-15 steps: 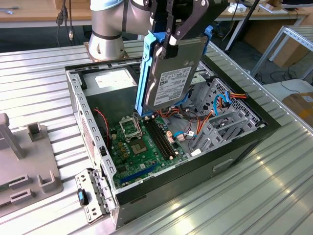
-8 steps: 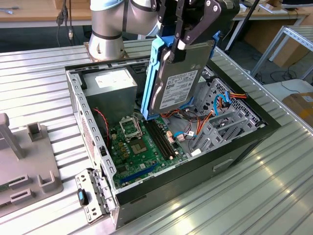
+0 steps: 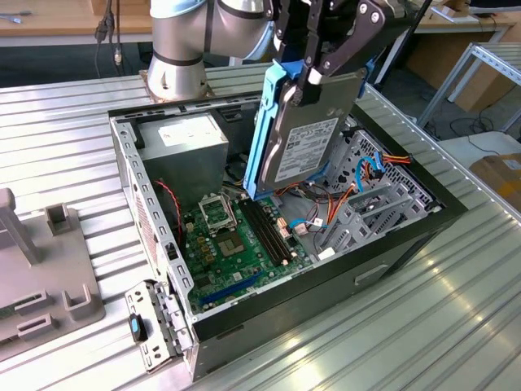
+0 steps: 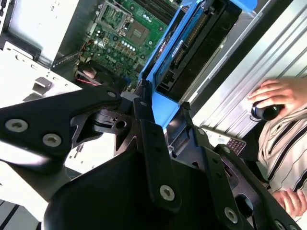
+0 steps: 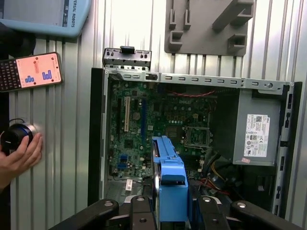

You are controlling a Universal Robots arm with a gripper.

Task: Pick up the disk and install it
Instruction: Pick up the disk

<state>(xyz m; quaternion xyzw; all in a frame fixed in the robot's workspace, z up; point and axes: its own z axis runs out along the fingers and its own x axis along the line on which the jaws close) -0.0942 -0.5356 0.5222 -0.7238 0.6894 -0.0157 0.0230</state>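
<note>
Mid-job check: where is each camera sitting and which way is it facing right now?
Exterior view: off the arm, looking down into the open computer case; shows the arm's base and the gripper holding the disk.
First wrist view: on the wrist, facing down over the disk onto the motherboard; gripper links.
Second wrist view: wrist, angled along the disk; gripper links.
Shared: both wrist views show a person's hand.

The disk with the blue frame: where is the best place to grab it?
Probably the top end of the disk, coming from above, where the gripper clamps it. It is flat and hangs upright over the open computer case, so a top grip leaves its lower end free.
</note>
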